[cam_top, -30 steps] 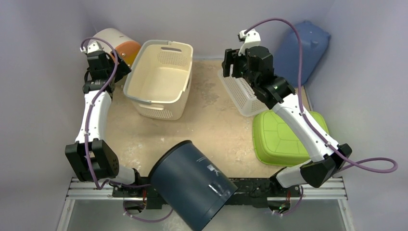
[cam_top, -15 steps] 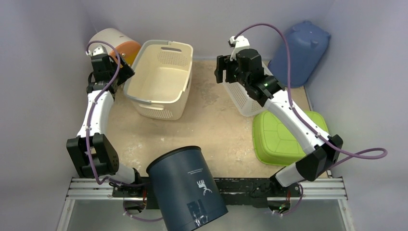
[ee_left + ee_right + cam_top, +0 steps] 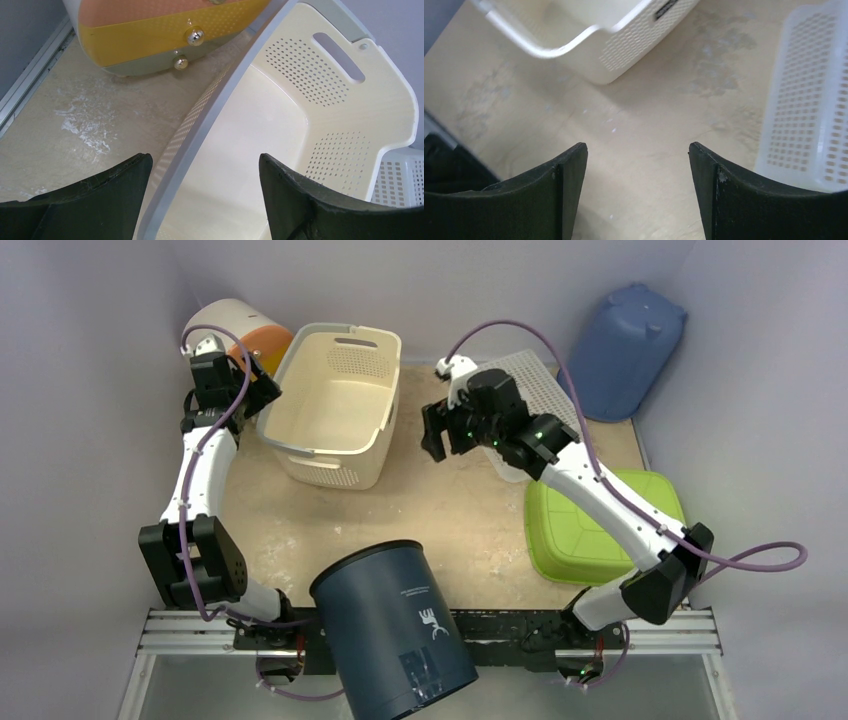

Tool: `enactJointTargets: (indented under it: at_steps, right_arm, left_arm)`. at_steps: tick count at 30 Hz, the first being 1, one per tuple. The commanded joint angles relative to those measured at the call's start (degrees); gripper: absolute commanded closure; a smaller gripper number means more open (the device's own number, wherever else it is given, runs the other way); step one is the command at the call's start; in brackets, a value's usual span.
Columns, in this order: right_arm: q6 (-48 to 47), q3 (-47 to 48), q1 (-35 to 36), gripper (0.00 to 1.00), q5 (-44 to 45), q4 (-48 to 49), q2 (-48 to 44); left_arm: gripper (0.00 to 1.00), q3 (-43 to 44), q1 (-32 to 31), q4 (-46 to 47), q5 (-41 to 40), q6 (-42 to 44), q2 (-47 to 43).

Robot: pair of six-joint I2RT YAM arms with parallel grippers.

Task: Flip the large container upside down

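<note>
A large dark blue cylindrical bin stands tilted at the near edge, between the arm bases; neither gripper touches it. A cream laundry basket sits upright at the back left. My left gripper is open at the basket's left rim. In the left wrist view the grey rim runs between my open fingers, with the basket's inside to the right. My right gripper is open and empty over bare table, between the cream basket and a white mesh basket; its wrist view shows only table between the fingers.
The white mesh basket lies behind the right arm. A green tub lies upside down at the right. A blue container leans in the back right corner. A white and orange drum lies at the back left, close behind the left gripper.
My right gripper has swung left and down from the white mesh basket to over the bare table. The dark blue bin has turned and settled at the near edge. The left arm barely moved.
</note>
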Motion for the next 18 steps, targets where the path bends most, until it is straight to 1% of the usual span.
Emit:
enactJointTargets:
  at_steps: [1, 9, 14, 18]
  right_arm:
    - [-0.4, 1.9, 7.2, 0.23, -3.4, -7.8, -3.5]
    - [5.3, -1.5, 12.9, 0.25, -10.4, -12.5, -11.4]
    - [8.6, -1.2, 20.2, 0.26, -12.2, -16.7, -12.1]
    - [11.5, -1.8, 27.4, 0.26, -12.6, -17.1, -11.0]
  left_arm:
    - [0.22, 0.7, 0.5, 2.4, 1.0, 0.2, 0.1]
    - [0.22, -1.0, 0.4, 1.2, 0.6, 1.0, -1.0]
    - [0.22, -1.3, 0.4, 1.5, 0.7, 0.4, -1.6]
    - [0.22, -1.4, 0.5, 1.6, 0.8, 0.0, -2.1]
